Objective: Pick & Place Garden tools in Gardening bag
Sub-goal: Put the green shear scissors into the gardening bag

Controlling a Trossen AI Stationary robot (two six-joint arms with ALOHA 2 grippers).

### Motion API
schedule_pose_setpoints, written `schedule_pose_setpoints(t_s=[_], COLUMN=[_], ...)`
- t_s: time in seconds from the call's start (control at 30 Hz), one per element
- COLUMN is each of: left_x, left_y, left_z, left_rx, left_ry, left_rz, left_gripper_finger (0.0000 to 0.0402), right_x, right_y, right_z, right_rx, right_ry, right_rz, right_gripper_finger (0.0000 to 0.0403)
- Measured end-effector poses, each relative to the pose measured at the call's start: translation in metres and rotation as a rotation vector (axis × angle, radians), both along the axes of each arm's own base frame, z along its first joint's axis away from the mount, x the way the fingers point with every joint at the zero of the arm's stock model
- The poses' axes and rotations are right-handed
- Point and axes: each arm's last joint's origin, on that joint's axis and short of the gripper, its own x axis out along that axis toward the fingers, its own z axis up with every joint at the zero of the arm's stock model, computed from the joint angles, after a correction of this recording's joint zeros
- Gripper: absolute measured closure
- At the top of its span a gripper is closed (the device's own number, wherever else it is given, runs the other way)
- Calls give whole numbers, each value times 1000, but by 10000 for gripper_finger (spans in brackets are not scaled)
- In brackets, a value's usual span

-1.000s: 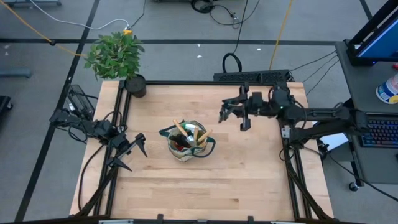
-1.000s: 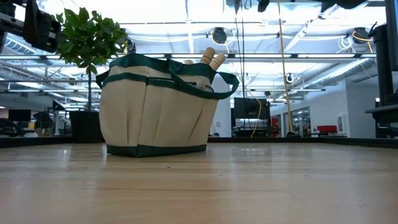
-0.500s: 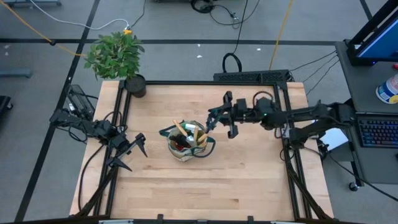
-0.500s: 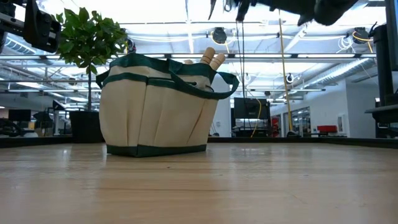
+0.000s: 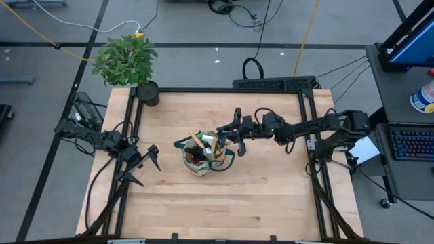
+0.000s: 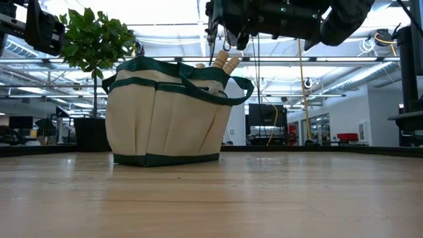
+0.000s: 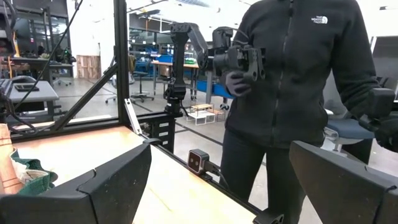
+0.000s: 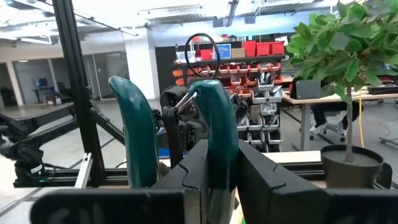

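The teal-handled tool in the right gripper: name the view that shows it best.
Right wrist view: the teal-handled tool fills the frame, clamped in the right gripper. The high view shows only that gripper over the gardening bag; the low view barely shows it; the left wrist view doesn't.

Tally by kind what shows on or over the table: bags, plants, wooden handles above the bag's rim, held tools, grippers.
Gardening bag: 1
Potted plant: 1
Wooden handles above the rim: 3
Teal-handled tool, clamped in the right gripper's fingers: 1
Grippers: 2, left gripper and right gripper
Total: 8
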Motion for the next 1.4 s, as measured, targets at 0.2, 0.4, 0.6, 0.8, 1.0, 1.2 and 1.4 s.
schedule_pose_setpoints(t_s=[0.2, 0.4, 0.6, 0.8, 1.0, 1.2, 1.4], left_x=[0, 0, 1, 1, 1, 1, 1], left_y=[0, 0, 1, 1, 1, 1, 1], left_z=[0, 0, 0, 0, 0, 0, 0], left_rx=[0, -3, -5, -5, -5, -6, -5], left_ry=[0, 1, 1, 1, 2, 1, 2], left_rz=[0, 22, 32, 33, 32, 33, 33], left_gripper_finger=[11, 11, 11, 11, 11, 11, 11], right_x=[4, 12, 17, 18, 17, 18, 19], right_y=[2, 2, 2, 2, 0, 0, 0], right_z=[-8, -26, -36, -38, -32, -36, -42], right_rx=[-43, -46, -57, -122, -149, -168, -224], right_ry=[26, 67, 58, 56, -1, 38, 102], right_rz=[0, 0, -1, -13, -74, -76, -77], right_gripper_finger=[356, 356, 356, 356, 356, 351, 354])
